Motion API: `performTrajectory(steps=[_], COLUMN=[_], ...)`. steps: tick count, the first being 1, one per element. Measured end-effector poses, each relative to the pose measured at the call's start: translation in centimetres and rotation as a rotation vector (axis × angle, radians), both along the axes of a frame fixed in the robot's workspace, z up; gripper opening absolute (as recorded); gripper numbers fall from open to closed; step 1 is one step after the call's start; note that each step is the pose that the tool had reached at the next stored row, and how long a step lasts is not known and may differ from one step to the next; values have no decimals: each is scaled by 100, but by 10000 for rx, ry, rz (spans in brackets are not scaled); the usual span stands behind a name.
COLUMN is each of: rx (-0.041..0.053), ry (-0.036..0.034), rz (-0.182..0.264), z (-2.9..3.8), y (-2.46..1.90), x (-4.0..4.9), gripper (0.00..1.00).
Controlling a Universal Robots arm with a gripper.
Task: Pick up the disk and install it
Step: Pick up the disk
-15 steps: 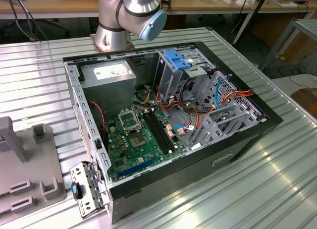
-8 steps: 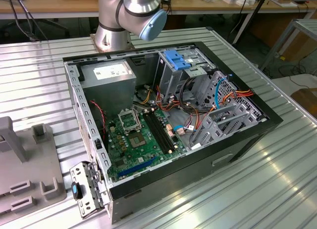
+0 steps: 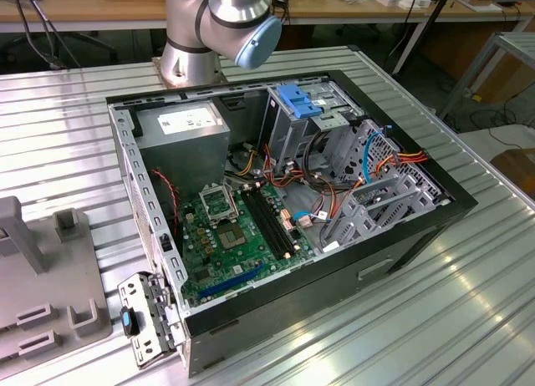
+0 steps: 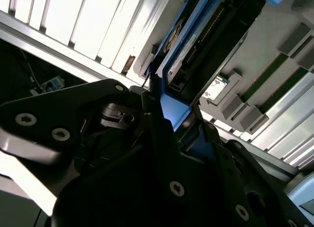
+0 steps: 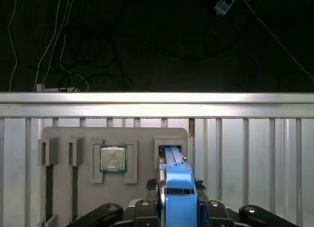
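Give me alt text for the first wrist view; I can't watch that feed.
The gripper holds the blue-framed disk on edge, its far end at a slot of a grey fixture tray on the ribbed metal table. A processor chip sits in a neighbouring pocket; cables trail in the dark beyond.

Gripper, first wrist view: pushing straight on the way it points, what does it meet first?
The disk clamped in the gripper's jaws leads, and would meet the grey tray first, at the slot beside the processor chip. How much gap remains, I cannot tell.
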State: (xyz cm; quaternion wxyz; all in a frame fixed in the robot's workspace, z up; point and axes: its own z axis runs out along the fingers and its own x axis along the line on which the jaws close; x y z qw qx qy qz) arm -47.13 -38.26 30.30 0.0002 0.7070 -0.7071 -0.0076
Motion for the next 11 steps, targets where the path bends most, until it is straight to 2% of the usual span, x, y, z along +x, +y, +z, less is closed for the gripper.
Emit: performTrajectory(steps=[11], rx=[0], ry=[0], rz=[0], z=[128], y=[0], x=[0], gripper=[37])
